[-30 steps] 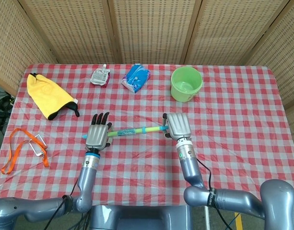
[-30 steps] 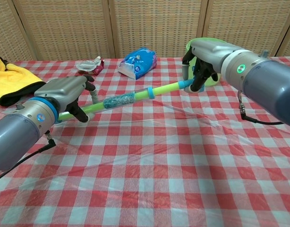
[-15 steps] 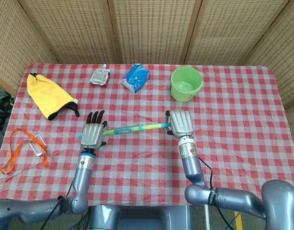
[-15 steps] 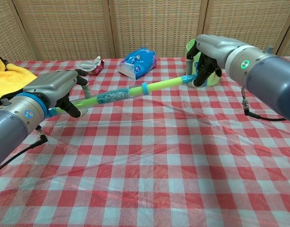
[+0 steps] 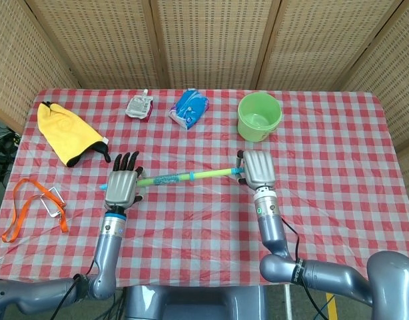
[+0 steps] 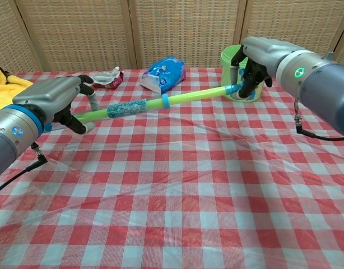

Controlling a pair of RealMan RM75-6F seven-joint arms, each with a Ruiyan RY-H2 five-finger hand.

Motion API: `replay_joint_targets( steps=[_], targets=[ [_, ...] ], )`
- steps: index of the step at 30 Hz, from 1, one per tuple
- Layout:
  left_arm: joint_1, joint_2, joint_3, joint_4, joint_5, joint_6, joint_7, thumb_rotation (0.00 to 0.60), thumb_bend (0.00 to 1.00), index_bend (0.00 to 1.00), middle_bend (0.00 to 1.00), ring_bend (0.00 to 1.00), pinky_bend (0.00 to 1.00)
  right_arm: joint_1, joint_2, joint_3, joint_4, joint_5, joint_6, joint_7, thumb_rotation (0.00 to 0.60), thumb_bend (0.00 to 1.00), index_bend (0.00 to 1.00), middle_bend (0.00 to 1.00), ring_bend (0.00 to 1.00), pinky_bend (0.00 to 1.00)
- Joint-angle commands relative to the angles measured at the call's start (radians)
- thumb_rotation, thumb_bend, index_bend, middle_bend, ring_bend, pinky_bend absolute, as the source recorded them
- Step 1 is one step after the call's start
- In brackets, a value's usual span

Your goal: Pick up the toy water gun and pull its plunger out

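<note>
Item: long green-and-blue plastic toy water gun [image 5: 166,179] [image 6: 127,107], held above the red-checked tablecloth [image 5: 191,220] [image 6: 177,185] between your two hands. Your left hand [image 5: 122,187] [image 6: 54,101] grasps the barrel end; your right hand [image 5: 258,169] [image 6: 256,56] clasps the thin green plunger rod [image 5: 214,173] [image 6: 197,94] at its blue tip. Nearby: round green plastic cup [image 5: 259,116] [image 6: 232,55] just behind your right hand.

The toy water gun [image 6: 139,106] looks like smooth, glossy plastic, as does the green bucket [image 5: 259,116]. The surface [image 6: 177,190] wears a creased, faintly shiny checked cloth, possibly vinyl. Both hands are matt grey metal: left hand [image 6: 51,100], right hand [image 6: 260,53].
</note>
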Motion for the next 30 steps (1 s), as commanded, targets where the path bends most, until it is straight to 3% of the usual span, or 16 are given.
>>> replay_joint_targets(
  steps=[1,30],
  targets=[
    [0.006,0.007,0.002,-0.003,0.004,0.002,-0.004,0.6,0.52,0.54,0.0,0.0,0.0,-0.004,0.004,0.002,0.003,0.004,0.0,0.002,0.6,0.54,0.8,1.0,0.98,0.74],
    [0.049,0.071,0.019,-0.007,0.042,-0.003,-0.038,0.6,0.54,0.55,0.0,0.0,0.0,-0.029,0.014,0.02,0.077,0.037,0.032,-0.017,0.6,0.54,0.8,1.0,0.98,0.74]
  ],
)
